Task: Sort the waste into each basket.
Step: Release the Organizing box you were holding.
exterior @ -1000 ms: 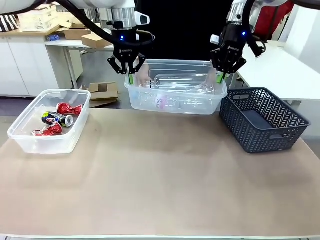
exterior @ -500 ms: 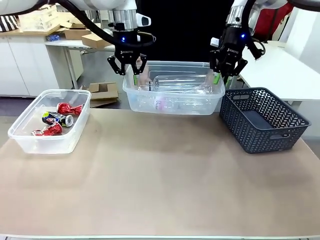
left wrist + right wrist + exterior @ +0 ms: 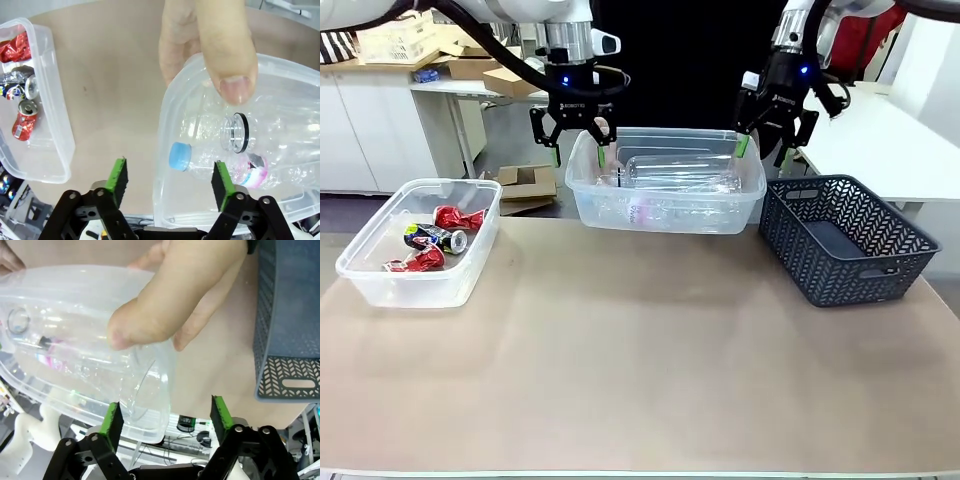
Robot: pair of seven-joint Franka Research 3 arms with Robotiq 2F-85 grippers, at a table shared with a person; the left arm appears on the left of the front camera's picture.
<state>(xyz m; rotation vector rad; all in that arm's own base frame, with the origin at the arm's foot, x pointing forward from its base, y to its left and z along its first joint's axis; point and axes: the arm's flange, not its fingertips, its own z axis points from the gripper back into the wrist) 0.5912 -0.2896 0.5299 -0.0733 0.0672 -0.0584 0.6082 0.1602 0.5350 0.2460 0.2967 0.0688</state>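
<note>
Clear plastic bottles (image 3: 672, 172) (one blue-capped, pink-labelled) lie in a clear rounded rectangular tub (image 3: 666, 212); left tool (image 3: 574, 135) and right tool (image 3: 770, 135) gape wide, empty.

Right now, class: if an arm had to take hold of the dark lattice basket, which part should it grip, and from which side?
Probably the rim of the dark lattice basket, from above. It sits upright and open-topped at the table's right end, so one pad could slip inside the wall and one outside. Its near end wall has a handle slot, seen in the right wrist view; that spot should suit a claw well.
</note>
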